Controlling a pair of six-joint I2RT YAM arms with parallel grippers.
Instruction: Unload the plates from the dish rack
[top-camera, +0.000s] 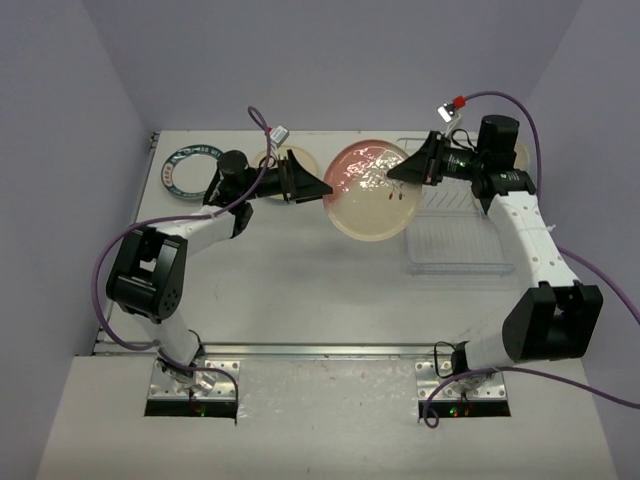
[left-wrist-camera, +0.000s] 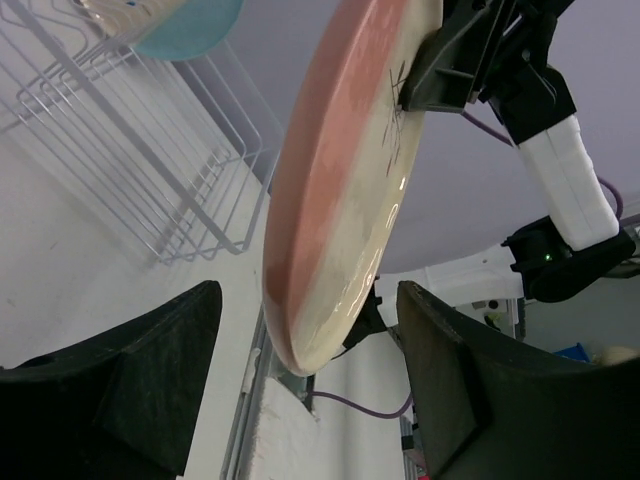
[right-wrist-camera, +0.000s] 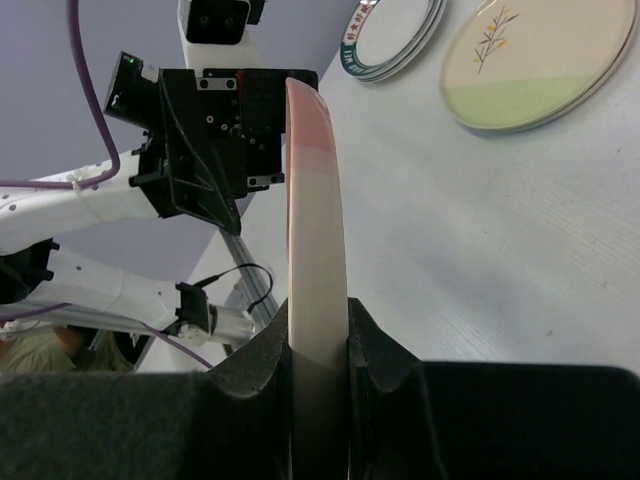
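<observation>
I see plain grey walls (top-camera: 350, 60) round a white table (top-camera: 300, 290). The dish rack (top-camera: 460, 250) sits on its right side. My right gripper (right-wrist-camera: 318, 340) pinches the pinkish plate (top-camera: 365, 190), lifted over the table's middle. My left gripper (top-camera: 318, 187) gapes wide by the plate's other edge, holding nothing.

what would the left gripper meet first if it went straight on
Most likely the rim of the pinkish plate, held on edge by the right gripper; the open left gripper lines up with it.
</observation>
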